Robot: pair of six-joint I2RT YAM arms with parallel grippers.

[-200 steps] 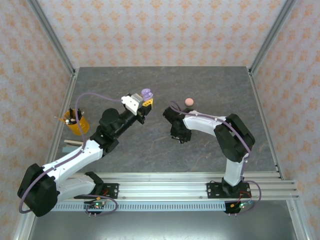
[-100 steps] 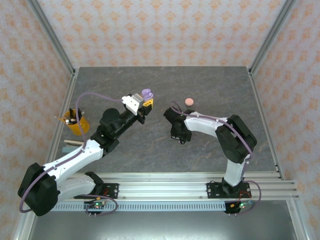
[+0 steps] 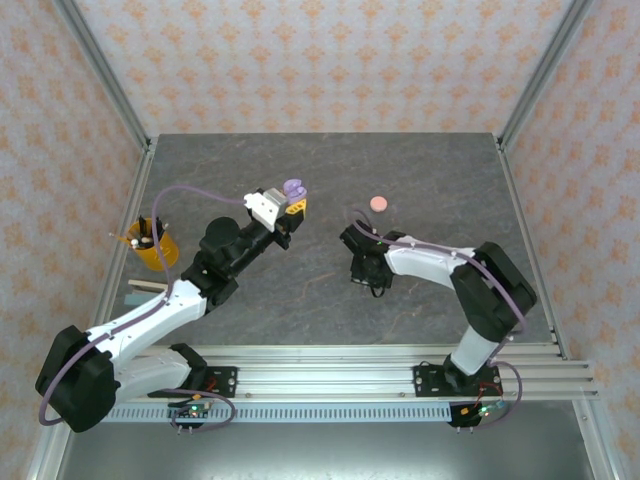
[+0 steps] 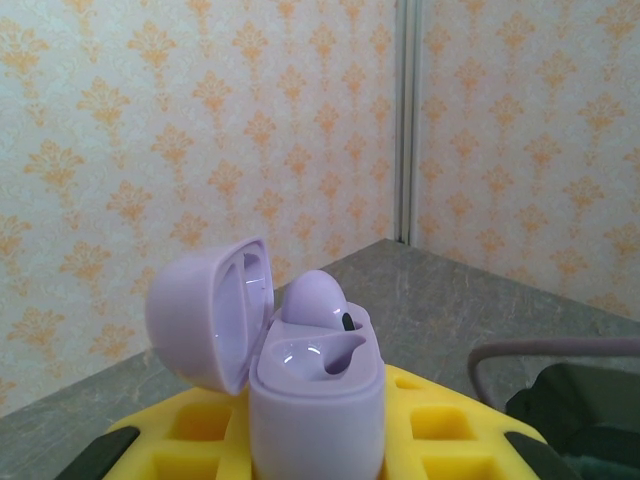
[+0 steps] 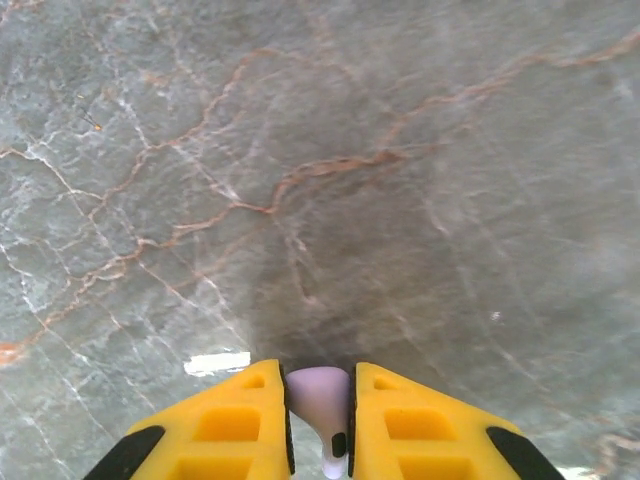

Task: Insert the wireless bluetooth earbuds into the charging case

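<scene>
The earbud [image 5: 319, 395], lilac, lies pinched between the two yellow fingers [image 5: 240, 425] of the right gripper [image 5: 318, 385]. Its rounded head points toward the table [image 3: 440, 170] and its stem runs back toward the wrist. The jaws stand narrow, both pads touching the bud. We cannot tell from the wrist view whether the tips are clear of the marbled surface. Across the gap, the left gripper [image 3: 288, 207] is clamped on the base of the case [image 4: 315, 400], which it holds upright above the table with the lid [image 4: 205, 310] hinged open to one side. A seated earbud [image 4: 315, 300] already fills one socket, and we judge the neighbouring socket to be free. A pink case [image 3: 377, 203] rests closed on the table, beyond the right gripper and apart from it. Compared with the view a second ago, the right jaws have drawn in onto the bud. The right elbow has swung outward and the wrist has shifted slightly toward the near right, while the left arm has kept its pose. We read this as the pick completed. What remains is to carry the bud across to the case and turn its stem down into the free socket. Its small size and slight hold make slippage the main risk.
</scene>
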